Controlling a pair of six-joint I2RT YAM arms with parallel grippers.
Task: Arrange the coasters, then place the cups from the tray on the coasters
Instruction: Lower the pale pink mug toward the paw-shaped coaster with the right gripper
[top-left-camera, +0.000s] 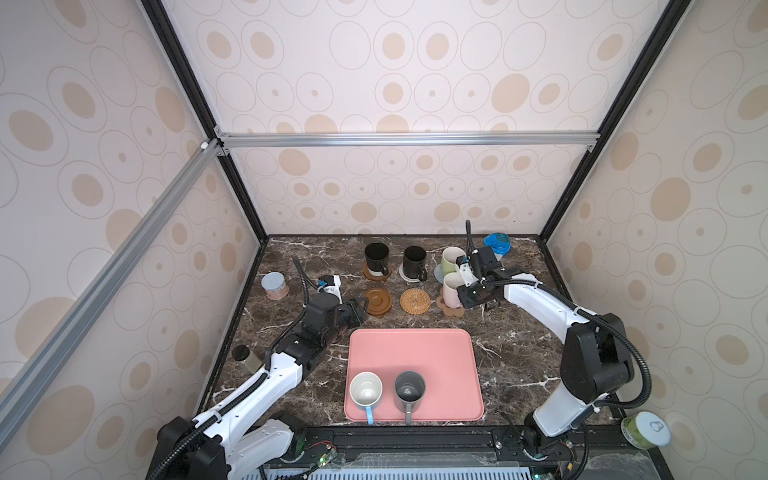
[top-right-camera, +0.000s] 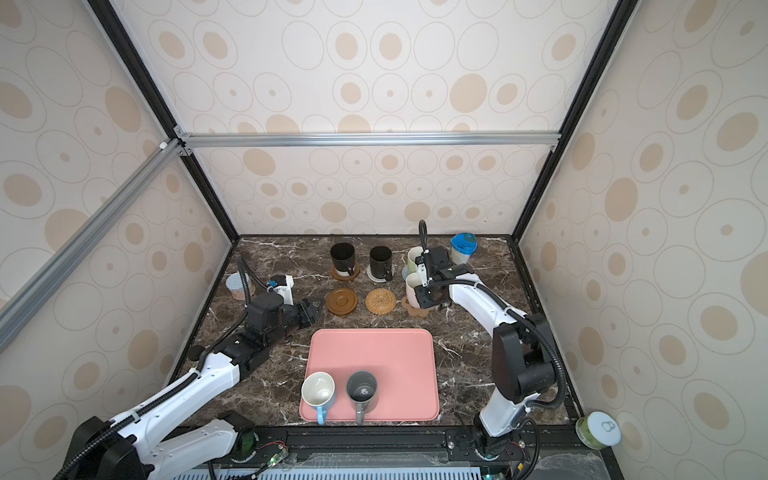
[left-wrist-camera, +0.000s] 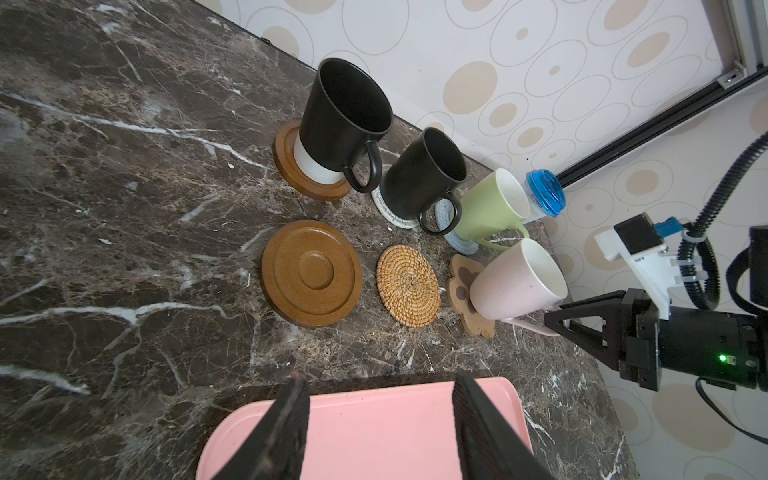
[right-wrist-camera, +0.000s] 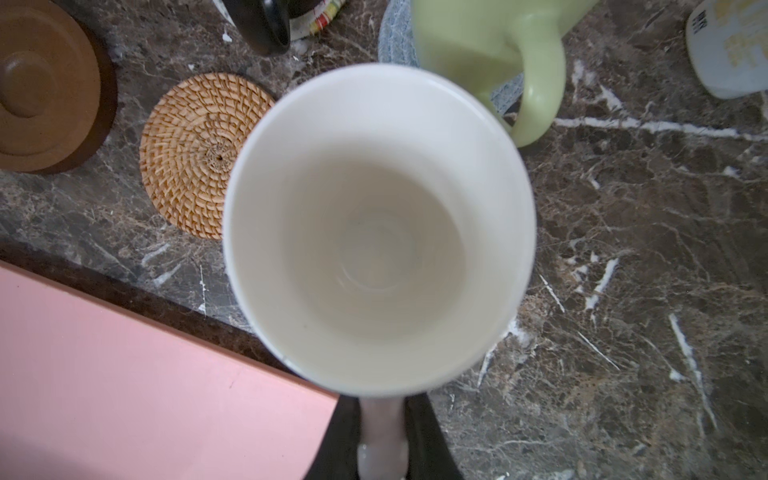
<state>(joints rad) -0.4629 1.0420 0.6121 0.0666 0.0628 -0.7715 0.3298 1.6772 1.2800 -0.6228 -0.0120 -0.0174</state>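
My right gripper (right-wrist-camera: 382, 415) is shut on the handle of the pale pink cup (top-left-camera: 452, 289), which is upright over the brown paw-shaped coaster (left-wrist-camera: 461, 286); I cannot tell whether it rests on it. Behind stand two black cups (top-left-camera: 376, 255) (top-left-camera: 414, 262) and a light green cup (top-left-camera: 452, 259), each on a coaster. A brown ringed disc (top-left-camera: 377, 302) and a rattan round (top-left-camera: 415, 301) lie bare. On the pink tray (top-left-camera: 415, 353) stand a light blue cup (top-left-camera: 365, 390) and a dark grey cup (top-left-camera: 409, 390). My left gripper (left-wrist-camera: 380, 395) hangs open and empty over the tray's far left corner.
A blue-lidded tub (top-left-camera: 497, 243) stands at the back right, just behind my right wrist. A grey-lidded jar (top-left-camera: 274, 285) sits at the left wall and a dark-capped jar (top-left-camera: 245, 357) by my left forearm. A green can (top-left-camera: 645, 430) is at the front right.
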